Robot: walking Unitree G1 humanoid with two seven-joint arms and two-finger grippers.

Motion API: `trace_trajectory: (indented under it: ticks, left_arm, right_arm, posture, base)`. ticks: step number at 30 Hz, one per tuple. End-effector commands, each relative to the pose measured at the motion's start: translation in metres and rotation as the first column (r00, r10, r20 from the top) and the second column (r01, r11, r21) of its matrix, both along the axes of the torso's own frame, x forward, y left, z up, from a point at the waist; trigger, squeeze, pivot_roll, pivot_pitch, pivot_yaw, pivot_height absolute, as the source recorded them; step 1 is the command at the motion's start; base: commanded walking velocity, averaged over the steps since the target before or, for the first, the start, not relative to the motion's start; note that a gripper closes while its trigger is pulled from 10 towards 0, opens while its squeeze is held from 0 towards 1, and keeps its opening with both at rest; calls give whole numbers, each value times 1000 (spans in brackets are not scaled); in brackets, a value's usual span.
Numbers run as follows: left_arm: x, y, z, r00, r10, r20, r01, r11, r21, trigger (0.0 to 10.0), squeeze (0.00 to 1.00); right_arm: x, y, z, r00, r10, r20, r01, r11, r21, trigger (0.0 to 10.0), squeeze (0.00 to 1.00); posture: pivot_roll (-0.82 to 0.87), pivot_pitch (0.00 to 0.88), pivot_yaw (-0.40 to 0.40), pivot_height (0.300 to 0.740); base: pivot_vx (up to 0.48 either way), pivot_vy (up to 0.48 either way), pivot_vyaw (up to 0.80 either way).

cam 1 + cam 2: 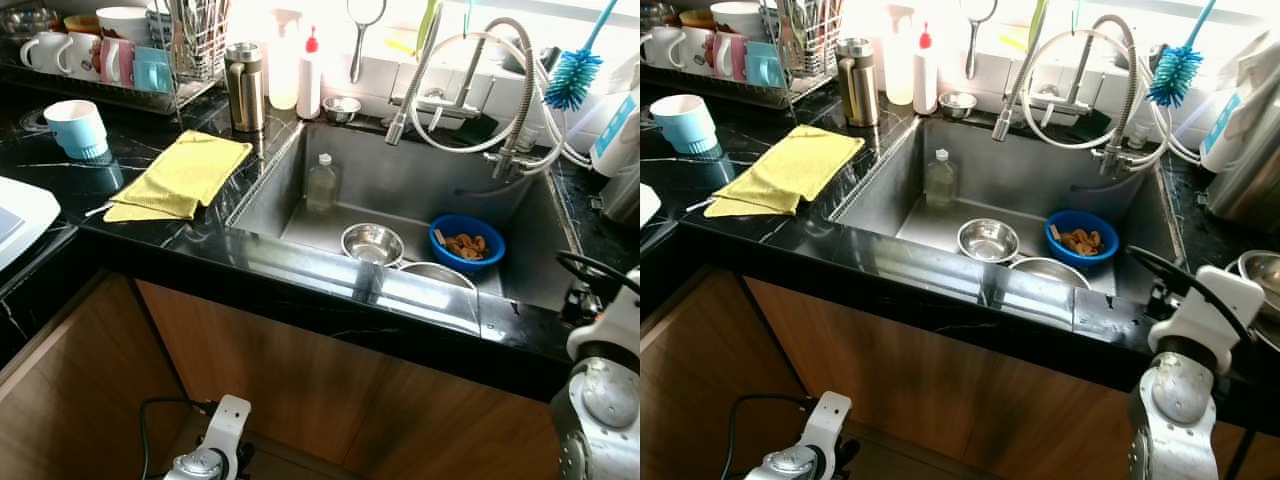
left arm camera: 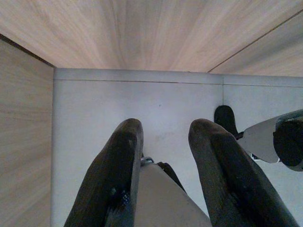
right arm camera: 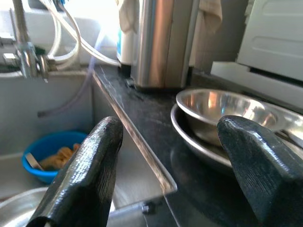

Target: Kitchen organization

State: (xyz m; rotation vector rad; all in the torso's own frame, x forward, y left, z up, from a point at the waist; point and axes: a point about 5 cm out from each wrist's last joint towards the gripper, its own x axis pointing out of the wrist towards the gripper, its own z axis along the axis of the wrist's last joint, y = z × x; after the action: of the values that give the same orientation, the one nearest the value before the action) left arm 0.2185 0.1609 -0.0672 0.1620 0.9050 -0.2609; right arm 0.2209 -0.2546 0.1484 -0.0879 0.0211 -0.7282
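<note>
My right pincer [image 3: 165,161] stood released, its two black fingers [image 3: 83,175] spread wide and holding nothing — I had it raised at the near right corner of the sink [image 1: 300,165], poised over the edge of the black table [image 3: 142,123]. I judged that opening fitted the reach to come: just beyond the fingers sat stacked steel bowls [image 3: 227,113] on the table, the upper one nested in the lower, beside a tall steel appliance [image 3: 161,42]. They looked the nearest thing to tidy, and their thin rims would want a careful pinch on one edge.

My left pincer [image 2: 163,175] hung idle low by the wooden cupboard fronts, fingers a little apart, pointing down at the pale floor [image 2: 142,109].

Farther out, the sink held the work still to be sorted: a blue bowl [image 1: 467,242] with brown scraps in it, a small steel bowl [image 1: 372,243] in the middle, the rim of another steel dish [image 1: 438,274] against the near wall, and a clear bottle [image 1: 321,183] standing upright at the back left corner. The hose tap [image 1: 470,100] arched above. On the table to the left lay a yellow cloth [image 1: 180,175], folded flat, with a light blue cup [image 1: 76,129] upright beyond it and mugs in the rack [image 1: 100,55].
</note>
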Motion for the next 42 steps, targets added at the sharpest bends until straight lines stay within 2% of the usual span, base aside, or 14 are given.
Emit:
trace_trajectory:
  ticks: [1,3,8,10,28,33,42]
  left_arm:
    - [-2,0,-2,1000,-2,-12,2,1000,0,10000,0]
    - [-3,0,-2,1000,-4,-15,4,1000,2,10000,0]
    - [-4,-1,-3,1000,-5,-17,5,1000,1,10000,0]
    - [-5,-1,-3,1000,-2,-19,2,1000,1,10000,0]
    - [-7,1,-4,1000,-3,-26,3,1000,9,10000,0]
    - [-6,1,-4,1000,-5,-25,6,1000,10,10000,0]
    - [-5,2,-3,1000,-9,-23,10,999,31,10000,0]
  right_arm:
    - [-4,3,9,1000,1,10,0,999,-45,10000,0]
    - [-2,10,11,999,39,10,-38,997,-68,10000,0]
    - [7,15,14,996,78,43,-77,997,-31,10000,0]
    - [12,18,18,993,106,57,-104,994,-38,10000,0]
    - [23,26,21,984,170,59,-168,985,-42,10000,0]
    - [28,30,22,974,217,66,-214,976,-46,10000,0]
    - [31,30,21,970,233,71,-232,972,-26,10000,0]
  posture:
    - [139,80,-80,732]
    - [138,78,-76,732]
    - [145,76,-79,732]
    - [147,74,-83,732]
    - [154,60,-83,732]
    - [156,59,-83,732]
    - [155,65,-82,732]
  base:
    - [0,0,0]
    - [0,0,0]
    - [0,0,-185]
    - [0,0,-800]
    - [0,0,-789]
    - [0,0,0]
    - [0,0,0]
